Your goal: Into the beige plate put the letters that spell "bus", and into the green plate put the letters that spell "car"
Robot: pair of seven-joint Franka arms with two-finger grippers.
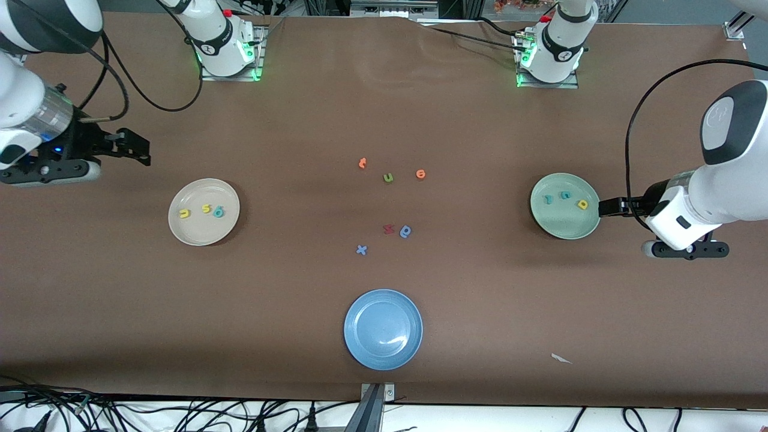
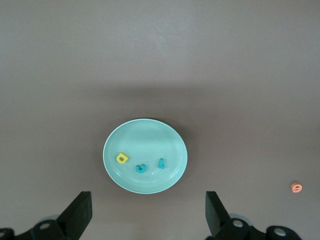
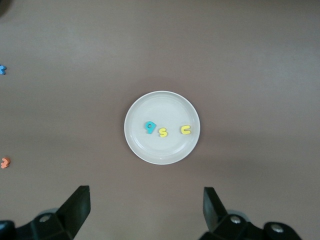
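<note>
The beige plate (image 1: pixel 201 193) (image 3: pixel 162 102) lies toward the right arm's end of the table. In it are a yellow u (image 1: pixel 184 213) (image 3: pixel 186 130), a yellow s (image 1: pixel 206 209) (image 3: pixel 163 132) and a teal b (image 1: pixel 219 211) (image 3: pixel 150 127). The green plate (image 1: pixel 567 226) (image 2: pixel 145 127) lies toward the left arm's end. It holds a teal c (image 1: pixel 564 195) (image 2: pixel 141 168), a teal r (image 1: pixel 548 198) (image 2: pixel 161 163) and a yellow a (image 1: pixel 582 204) (image 2: pixel 122 158). My right gripper (image 1: pixel 137 149) (image 3: pixel 146 212) hangs open and empty over bare table beside the beige plate. My left gripper (image 1: pixel 605 207) (image 2: pixel 148 215) is open and empty just off the green plate's rim.
Loose letters lie mid-table: an orange letter (image 1: pixel 362 162), an olive u (image 1: pixel 388 177), an orange round one (image 1: pixel 420 174), a red one (image 1: pixel 388 228), a darker blue round one (image 1: pixel 406 231) and a blue x (image 1: pixel 361 249). A blue plate (image 1: pixel 383 354) sits nearer the front camera. A white scrap (image 1: pixel 561 358) lies beside it.
</note>
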